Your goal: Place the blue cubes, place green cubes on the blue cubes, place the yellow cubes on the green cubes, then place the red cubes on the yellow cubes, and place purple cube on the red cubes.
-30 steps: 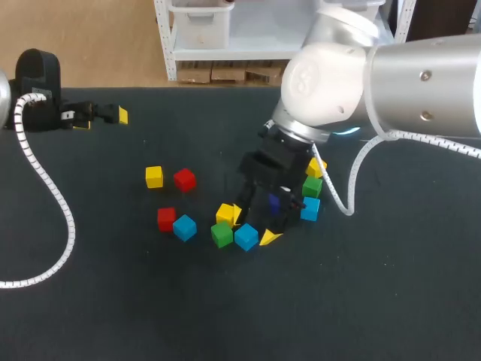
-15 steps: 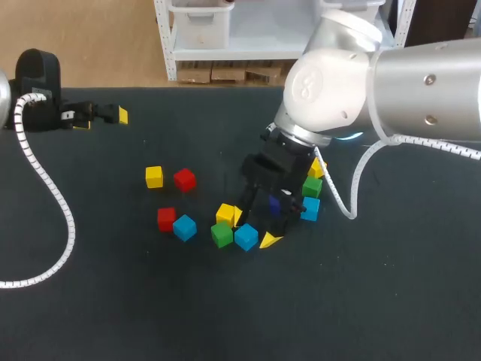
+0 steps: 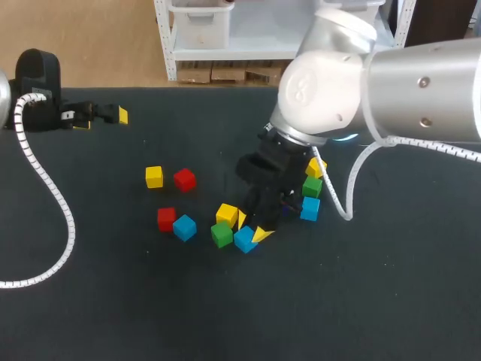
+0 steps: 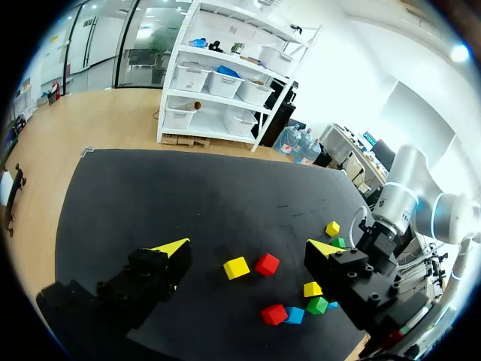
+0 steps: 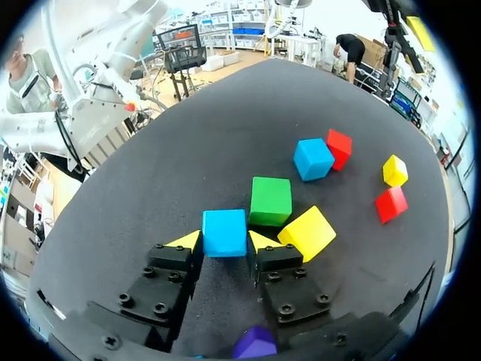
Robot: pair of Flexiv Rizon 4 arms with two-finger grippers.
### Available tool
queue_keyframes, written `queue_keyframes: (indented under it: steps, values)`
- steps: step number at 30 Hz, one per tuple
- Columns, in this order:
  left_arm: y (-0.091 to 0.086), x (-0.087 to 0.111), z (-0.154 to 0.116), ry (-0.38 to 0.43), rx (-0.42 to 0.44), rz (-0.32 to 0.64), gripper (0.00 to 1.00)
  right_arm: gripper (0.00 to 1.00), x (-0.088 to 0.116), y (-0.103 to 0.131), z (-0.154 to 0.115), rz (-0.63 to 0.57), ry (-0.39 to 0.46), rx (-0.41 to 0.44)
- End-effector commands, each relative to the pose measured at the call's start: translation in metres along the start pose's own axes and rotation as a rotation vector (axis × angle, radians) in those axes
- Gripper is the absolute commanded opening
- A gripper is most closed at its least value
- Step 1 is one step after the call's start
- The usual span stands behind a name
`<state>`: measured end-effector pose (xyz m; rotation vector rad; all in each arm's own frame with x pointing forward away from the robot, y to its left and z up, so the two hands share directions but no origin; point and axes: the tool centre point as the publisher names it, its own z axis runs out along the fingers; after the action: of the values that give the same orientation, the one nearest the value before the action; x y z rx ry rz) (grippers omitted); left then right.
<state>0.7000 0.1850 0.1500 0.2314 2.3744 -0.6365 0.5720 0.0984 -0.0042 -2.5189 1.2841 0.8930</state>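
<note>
My right gripper [image 3: 252,227] is down among a cluster of cubes, shut on a blue cube [image 3: 244,239]. In the right wrist view both yellow fingertips [image 5: 263,241] press that blue cube [image 5: 224,232] from two sides, on the table. Just ahead of it lie a green cube [image 5: 270,200] and a yellow cube [image 5: 308,233]. A purple cube [image 5: 255,342] lies under the gripper's body. Further left lie another blue cube [image 3: 184,226], two red cubes [image 3: 166,218] [image 3: 184,179] and a yellow cube [image 3: 154,177]. My left gripper [image 3: 105,114] rests open at the far left, holding nothing.
To the right of my right gripper, a yellow cube [image 3: 316,167], a green cube [image 3: 312,186] and a blue cube [image 3: 310,208] stand in a close row. A white cable [image 3: 45,188] curls over the table's left side. The black tabletop [image 3: 338,301] is bare at the front.
My right gripper's fingers have closed from wide apart onto the blue cube, which has turned slightly. The left arm has not moved.
</note>
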Motion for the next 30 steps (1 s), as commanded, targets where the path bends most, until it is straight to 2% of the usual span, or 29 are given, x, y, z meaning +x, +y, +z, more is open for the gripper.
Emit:
queue_keyframes:
  steps: [1, 8, 13, 17, 24, 30]
  values:
    - [0.000, 0.000, 0.000, 0.000, 0.000, 0.000, 1.00, 0.00, 0.000, 0.005, -0.007, 0.030, -0.007, 0.005]
    - [0.000, 0.000, 0.000, 0.000, 0.000, 0.000, 1.00, 0.00, -0.005, 0.018, -0.049, 0.186, -0.023, 0.059]
    - [0.000, 0.000, 0.000, 0.000, 0.000, 0.000, 1.00, 0.00, -0.009, 0.021, -0.080, 0.280, -0.005, 0.138]
    - [0.000, 0.000, 0.000, 0.000, 0.000, 0.000, 1.00, 0.00, -0.009, 0.016, -0.096, 0.298, 0.012, 0.198]
    - [0.000, 0.000, 0.000, 0.000, 0.000, 0.000, 1.00, 0.00, -0.010, -0.001, -0.106, 0.313, 0.046, 0.294]
    - [0.000, 0.000, 0.000, 0.000, 0.000, 0.000, 1.00, 0.00, -0.005, -0.022, -0.098, 0.345, 0.031, 0.355]
